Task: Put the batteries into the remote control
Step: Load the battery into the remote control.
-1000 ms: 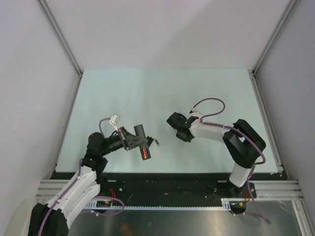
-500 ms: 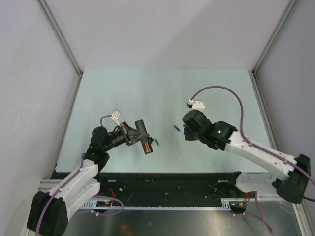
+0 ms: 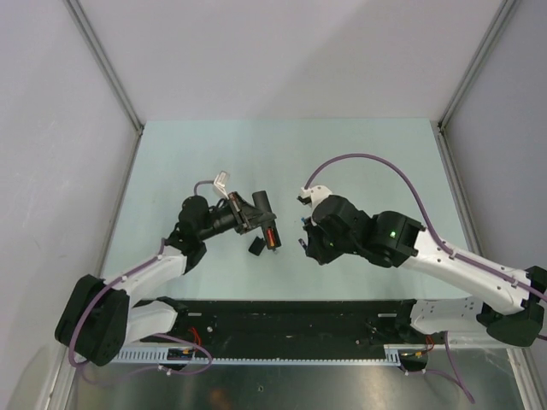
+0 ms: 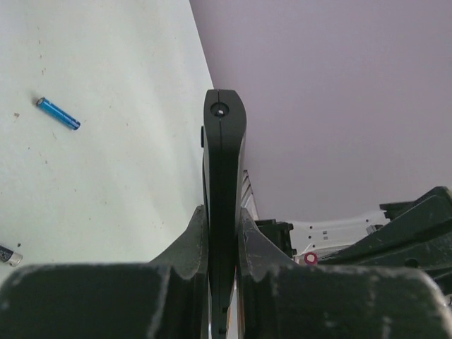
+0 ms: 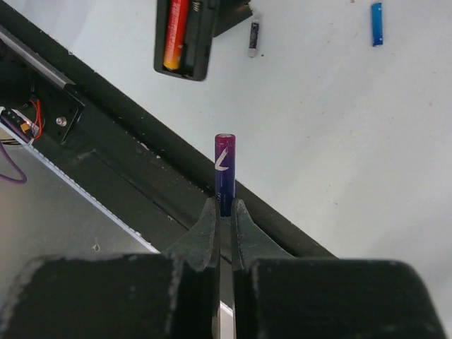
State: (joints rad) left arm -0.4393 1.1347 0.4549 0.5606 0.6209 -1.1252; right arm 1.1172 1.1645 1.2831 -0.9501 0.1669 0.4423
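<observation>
Clamped edge-on in left gripper [image 4: 222, 213]: remote control [image 4: 224, 141]. Pinched at base by right gripper [image 5: 224, 210]: purple battery [image 5: 224, 166]. Likely needed aligning with empty slot beside red-orange battery [image 5: 175, 32].

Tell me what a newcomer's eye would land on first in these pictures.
The right gripper pinches a purple battery that sticks straight out of its fingertips, above the table's near edge. Facing it, the left gripper clamps the remote control, its open bay holding a red-orange battery. A blue battery lies loose on the table beyond them.
</observation>
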